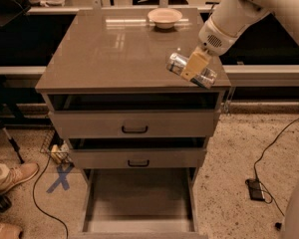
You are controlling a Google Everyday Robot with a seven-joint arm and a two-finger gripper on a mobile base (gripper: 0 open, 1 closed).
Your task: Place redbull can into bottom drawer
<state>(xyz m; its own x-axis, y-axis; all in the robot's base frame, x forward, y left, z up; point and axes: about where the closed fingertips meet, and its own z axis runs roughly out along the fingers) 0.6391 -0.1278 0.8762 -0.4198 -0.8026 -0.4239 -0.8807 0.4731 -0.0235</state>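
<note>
The white robot arm reaches in from the upper right, and its tan-fingered claw [193, 68] is clamped across the middle of the slim, shiny silvery-blue redbull can [176, 62]. The can is tilted nearly on its side over the front right corner of the grey-brown counter [114, 49]. A shallow cream bowl [165, 18] sits near the counter's back edge, well apart from the can. Below two upper grey drawers with black handles [134, 129], the wide grey bottom drawer [139, 195] stands pulled out, its flat floor bare.
</note>
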